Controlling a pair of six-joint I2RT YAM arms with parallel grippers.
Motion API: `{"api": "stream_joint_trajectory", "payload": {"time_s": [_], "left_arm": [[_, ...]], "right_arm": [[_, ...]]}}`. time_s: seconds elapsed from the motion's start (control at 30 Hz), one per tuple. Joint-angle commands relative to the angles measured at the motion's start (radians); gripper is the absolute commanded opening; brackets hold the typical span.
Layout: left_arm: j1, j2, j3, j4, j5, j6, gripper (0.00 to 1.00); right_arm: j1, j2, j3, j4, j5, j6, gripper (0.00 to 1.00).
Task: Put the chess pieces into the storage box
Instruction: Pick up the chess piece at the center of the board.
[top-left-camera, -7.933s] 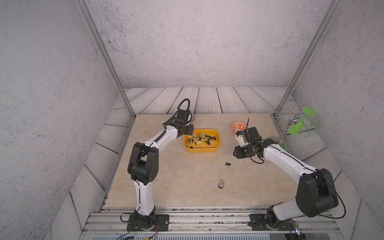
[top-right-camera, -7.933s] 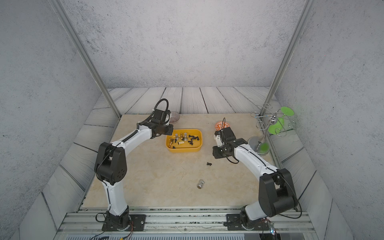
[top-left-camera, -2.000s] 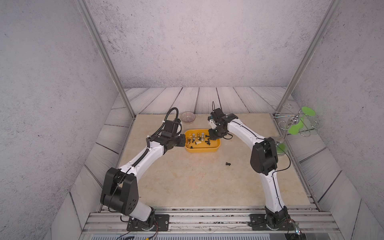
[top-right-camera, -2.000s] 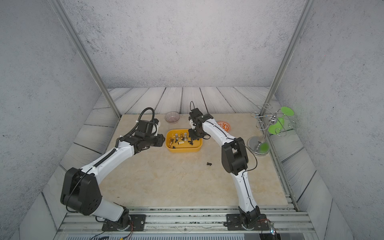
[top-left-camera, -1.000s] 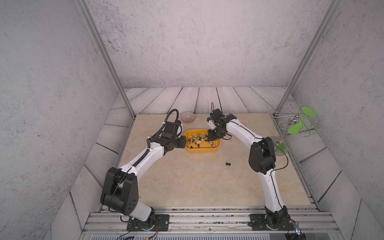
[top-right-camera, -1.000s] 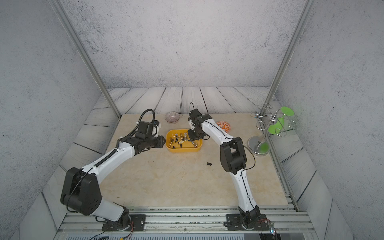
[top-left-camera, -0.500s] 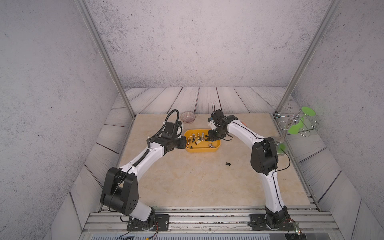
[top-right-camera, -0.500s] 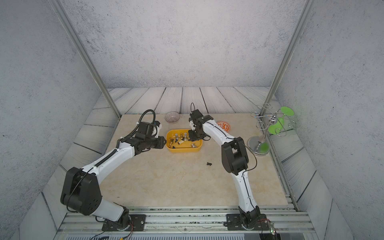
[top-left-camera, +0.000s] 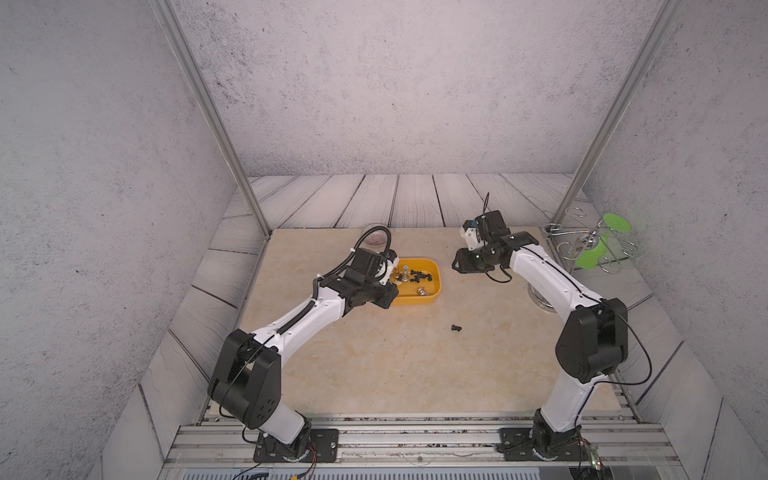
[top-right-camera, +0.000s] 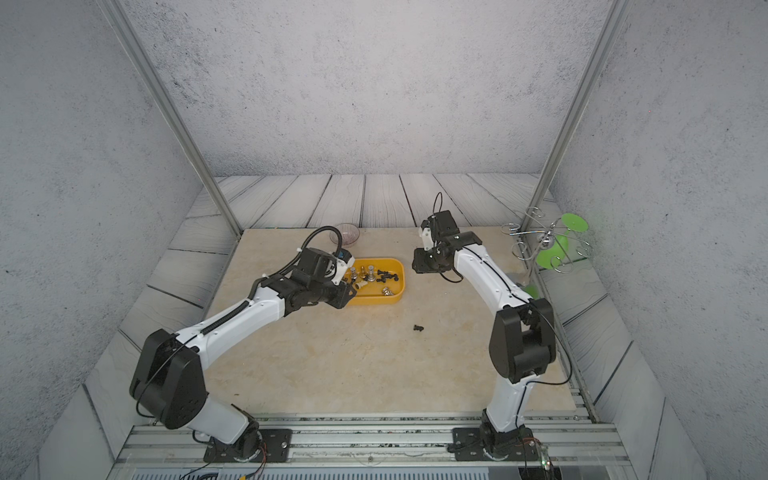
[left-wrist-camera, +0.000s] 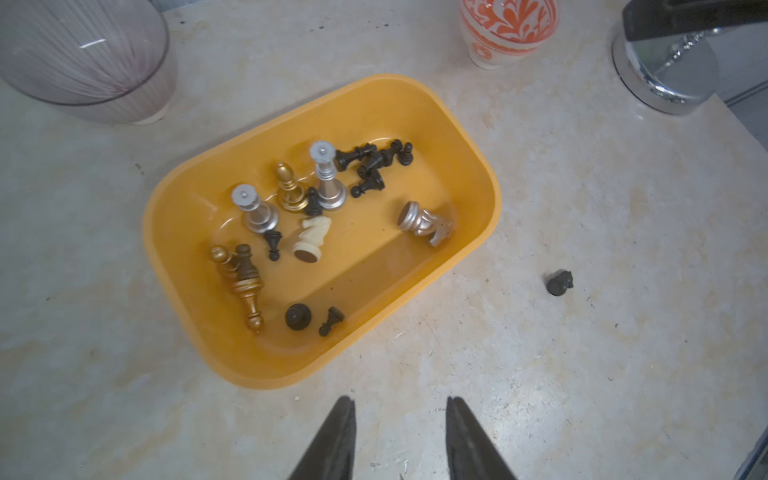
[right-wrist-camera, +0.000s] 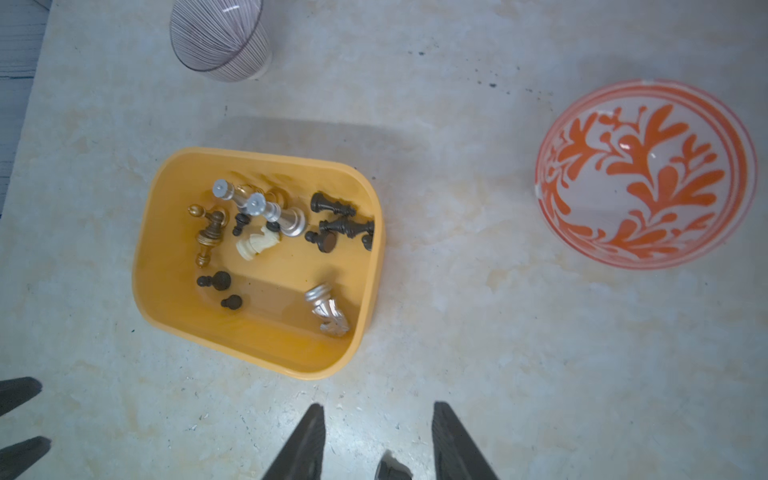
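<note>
One piece remains outside the storage box (top-left-camera: 415, 300): a small black piece (top-left-camera: 456, 328) lying on the tabletop (top-left-camera: 374, 374), between the box's right end and the front edge, nearer the box. The box stands at mid-width in the back half of the tabletop. Half a second ago the right gripper (right-wrist-camera: 378, 405) was over the box's right end. It has since withdrawn toward the back right corner, jaws spread, nothing between the tips. The silver piece (left-wrist-camera: 424, 224) that lay on the tabletop some seconds ago now lies on its side inside the box, among the other chess pieces (left-wrist-camera: 311, 237). The left gripper (left-wrist-camera: 400, 401) hovers just off the box's left front corner, jaws apart and empty. Judgement: the task is nearly complete; one pick and one drop are left, and either arm is free. Limits of view: in both top views the left arm (top-left-camera: 307, 311) covers the box's left end and the right arm (top-left-camera: 540, 274) hides the patterned bowl (right-wrist-camera: 644, 174). In the right wrist view a dark shape (right-wrist-camera: 390, 471) between the fingers (right-wrist-camera: 307, 436) is cut off by the frame edge and cannot be identified. Black pieces in the box overlap, so no exact count is possible.
</note>
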Motion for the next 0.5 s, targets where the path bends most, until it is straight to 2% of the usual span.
{"api": "stream_joint_trajectory", "payload": {"time_s": [0.0, 0.23, 0.47], "left_arm": [[-0.045, 0.052, 0.047, 0.005, 0.033, 0.103, 0.39], [-0.136, 0.154, 0.129, -0.012, 0.062, 0.213, 0.39], [-0.191, 0.263, 0.186, -0.003, 0.094, 0.273, 0.40]], "right_arm": [[-0.029, -0.090, -0.112, 0.028, -0.032, 0.022, 0.44], [-0.097, -0.240, -0.322, 0.063, -0.039, 0.015, 0.44], [-0.116, -0.391, -0.489, 0.067, -0.012, -0.008, 0.44]]}}
